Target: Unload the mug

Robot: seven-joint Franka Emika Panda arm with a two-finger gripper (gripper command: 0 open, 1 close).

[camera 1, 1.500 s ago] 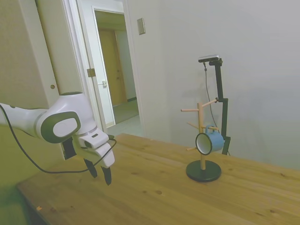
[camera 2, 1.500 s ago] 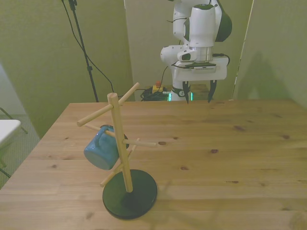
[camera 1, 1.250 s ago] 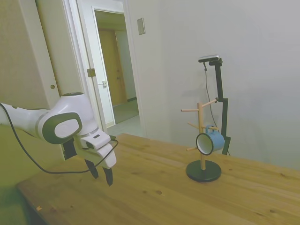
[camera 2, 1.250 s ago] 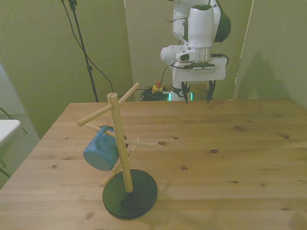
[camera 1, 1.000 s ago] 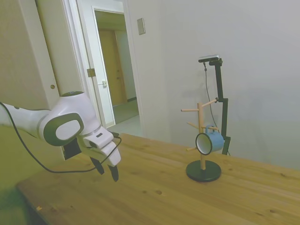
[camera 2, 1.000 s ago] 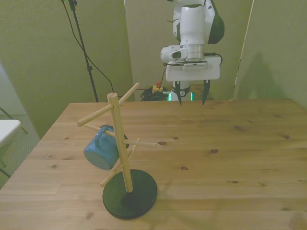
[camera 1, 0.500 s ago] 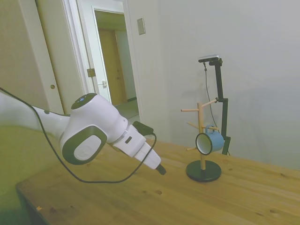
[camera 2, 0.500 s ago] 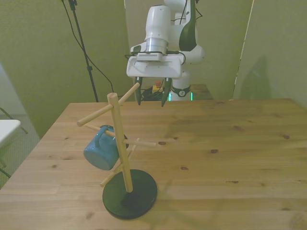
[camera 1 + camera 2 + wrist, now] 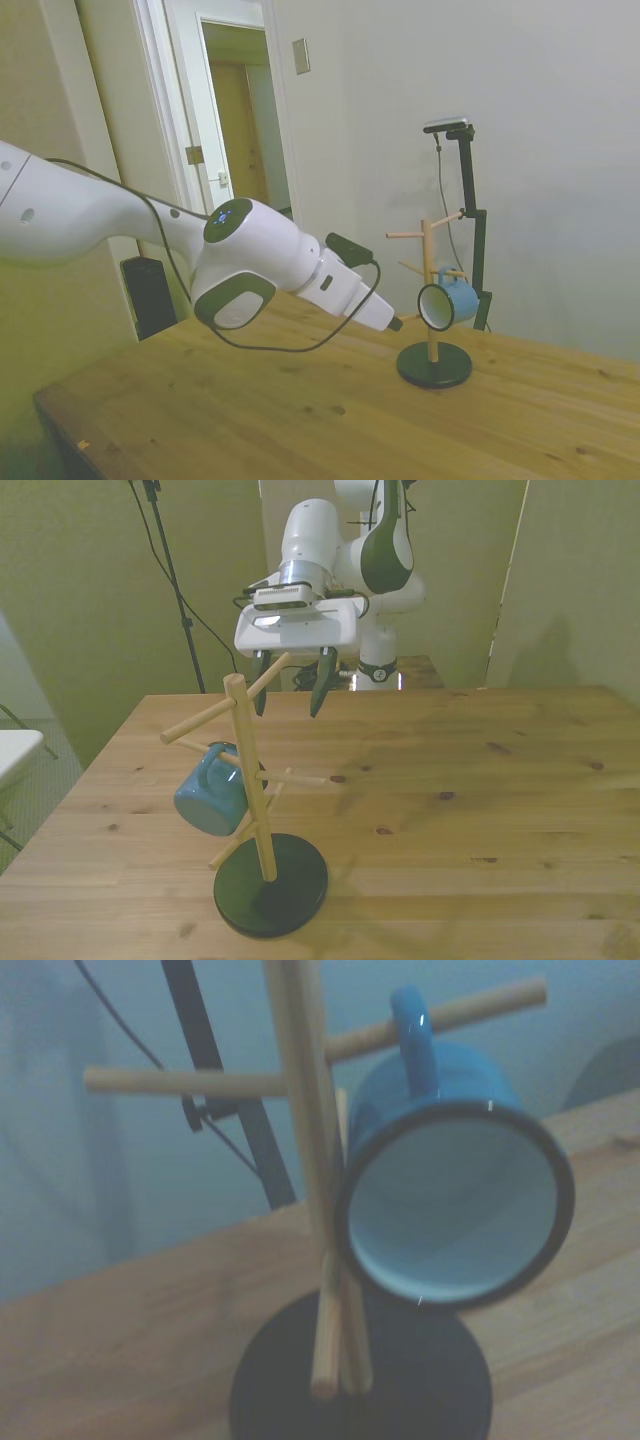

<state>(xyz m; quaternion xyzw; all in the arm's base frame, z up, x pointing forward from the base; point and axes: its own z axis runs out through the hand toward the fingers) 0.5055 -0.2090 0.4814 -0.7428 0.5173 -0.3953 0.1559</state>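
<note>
Side view: the mug [image 9: 446,300] hangs by its handle on a peg of the wooden rack [image 9: 430,290], its open mouth turned toward the arm. The gripper [image 9: 394,323] is slanted down toward the mug, its tip just short of that mouth and not touching it. This looks like the approach step, with the mug not yet lifted off. The rack's black base [image 9: 434,364] stands on the table [image 9: 300,420], with bare wood all around it.

Front view: the gripper [image 9: 288,687] is open, its 2 fingers [image 9: 319,689] spread and pointing down behind the rack's post [image 9: 250,780]. The mug [image 9: 210,790] hangs on the post's left side in this view, below the top pegs. A slanted top peg [image 9: 268,674] crosses in front of the fingers, so it may block a straight reach. The right half of the table [image 9: 480,810] gives room to set the mug down.

Wrist view: the mug [image 9: 455,1200] hangs beside the post [image 9: 310,1160], its handle [image 9: 412,1028] looped over a peg [image 9: 480,1005]. Its dark rim faces the camera. To free it, the handle probably must slide outward along that peg.
</note>
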